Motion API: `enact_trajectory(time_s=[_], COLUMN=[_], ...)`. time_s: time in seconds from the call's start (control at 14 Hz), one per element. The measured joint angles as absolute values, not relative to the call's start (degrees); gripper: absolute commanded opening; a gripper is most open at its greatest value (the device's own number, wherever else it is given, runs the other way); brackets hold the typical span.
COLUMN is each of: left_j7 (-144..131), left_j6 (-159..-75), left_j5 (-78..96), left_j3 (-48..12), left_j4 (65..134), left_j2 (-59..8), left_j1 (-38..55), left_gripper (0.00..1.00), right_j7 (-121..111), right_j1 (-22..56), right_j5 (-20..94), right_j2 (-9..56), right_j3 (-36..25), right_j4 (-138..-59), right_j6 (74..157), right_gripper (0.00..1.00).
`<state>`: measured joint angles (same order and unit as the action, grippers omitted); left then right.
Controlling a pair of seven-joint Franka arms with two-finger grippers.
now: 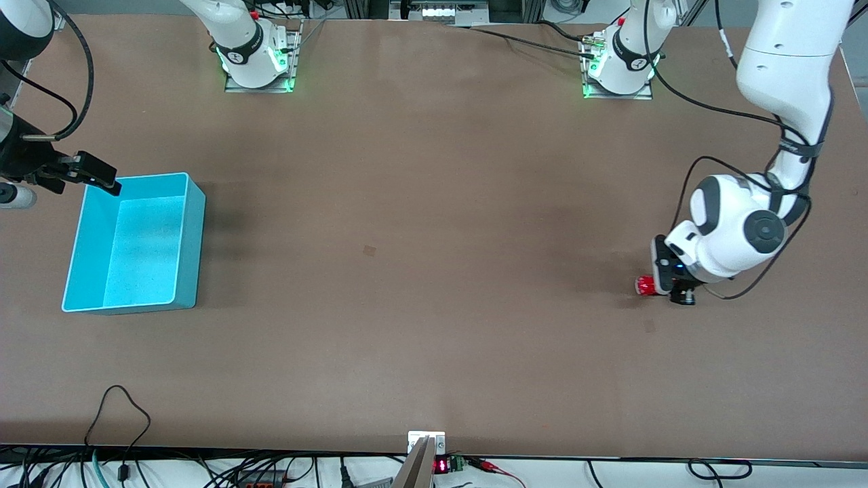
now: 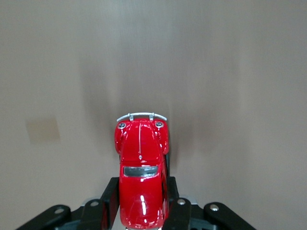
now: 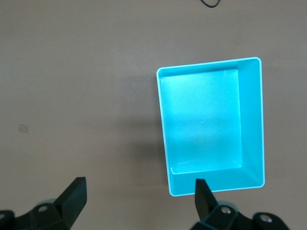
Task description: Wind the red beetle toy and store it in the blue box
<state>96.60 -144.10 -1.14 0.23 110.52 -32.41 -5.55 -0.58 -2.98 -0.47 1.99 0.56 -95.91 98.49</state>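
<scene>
The red beetle toy (image 2: 140,167) is a small glossy red car with a silvery bumper, and it sits between the fingers (image 2: 109,196) of my left gripper (image 2: 142,194), which is shut on its sides. In the front view the red beetle toy (image 1: 645,285) pokes out of the left gripper (image 1: 659,287), low over the table near the left arm's end. The blue box (image 1: 192,237) stands open and empty near the right arm's end. My right gripper (image 1: 95,175) hovers over the box's corner nearest the bases. In the right wrist view the right gripper (image 3: 139,194) is open above the blue box (image 3: 252,120).
The two arm bases (image 1: 258,61) (image 1: 620,68) stand along the table edge farthest from the front camera. A small tan mark (image 1: 369,250) lies mid-table. Cables (image 1: 122,420) and a metal bracket (image 1: 426,444) sit at the nearest edge.
</scene>
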Motion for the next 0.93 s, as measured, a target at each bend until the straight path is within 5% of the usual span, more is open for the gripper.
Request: enact_trajectory(time_s=[0.43,0.5,0.57,0.64,0.93], left_j7=[108.2,108.5,108.5,108.5,108.5], left_j6=[-143.9,-143.9,-143.9,-143.9,-141.6], left_j5=[-1.1,-1.1,-1.1,-1.1,-1.1], left_j3=[0.1,0.0,0.0,0.0,-0.3], left_j4=[107.6,107.5,107.5,107.5,107.2], left_j2=[-34.2,-34.2,-34.2,-34.2,-34.2], left_j1=[-15.4,-15.7,-15.7,-15.7,-16.3], left_gripper=[0.16,0.3,0.81,1.0,1.0], right_j7=[-0.6,-0.6,-0.6,-0.6,-1.0], right_j1=[-3.0,-3.0,-3.0,-3.0,-3.0], right_j5=[-0.5,-0.5,-0.5,-0.5,-0.5], right_j2=[1.9,1.9,1.9,2.0,2.0], right_j3=[0.4,0.4,0.4,0.4,0.0], right_j4=[-95.9,-95.9,-95.9,-95.9,-95.9], right_j6=[99.2,99.2,99.2,99.1,99.1], right_gripper=[1.0,1.0,1.0,1.0,1.0])
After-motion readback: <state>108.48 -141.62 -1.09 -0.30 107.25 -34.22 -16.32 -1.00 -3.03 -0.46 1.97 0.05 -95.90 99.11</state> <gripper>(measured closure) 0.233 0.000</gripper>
